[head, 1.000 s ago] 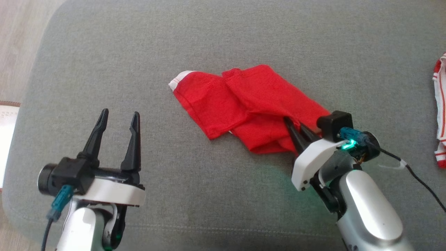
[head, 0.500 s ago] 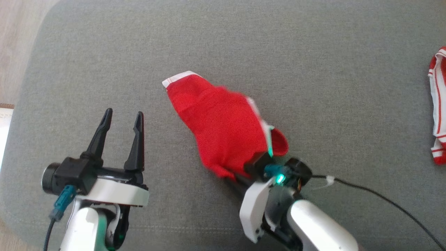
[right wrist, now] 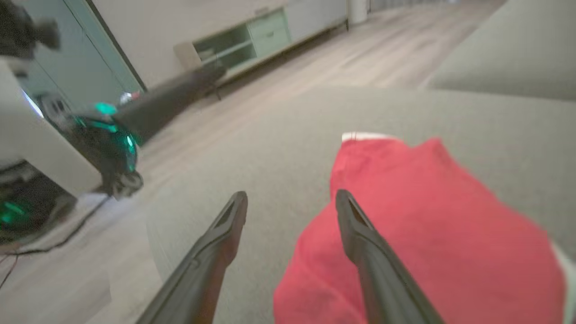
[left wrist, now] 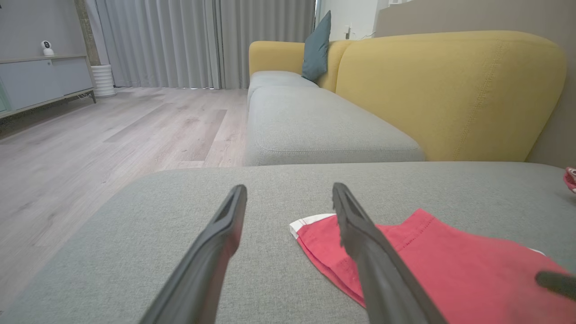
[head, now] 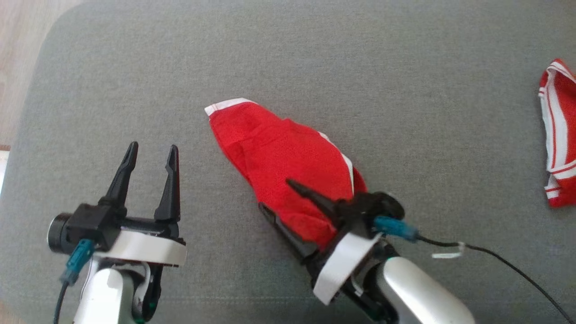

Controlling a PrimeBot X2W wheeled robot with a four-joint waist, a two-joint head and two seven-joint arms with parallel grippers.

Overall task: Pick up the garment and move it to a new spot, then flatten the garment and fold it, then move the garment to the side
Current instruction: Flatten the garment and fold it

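Right now your red mesh garment with white trim (head: 288,157) lies in the middle of the frame on the grey fabric cushion (head: 315,54), its white-edged corner pointing to the upper left. Your right gripper (head: 274,194), at lower centre, has its jaws spread wide astride the garment's lower end, clamping nothing. Your left gripper (head: 153,146), at lower left, has its jaws apart and empty, well apart from the garment. A red-and-white striped cloth (head: 555,135) sits at the right edge.
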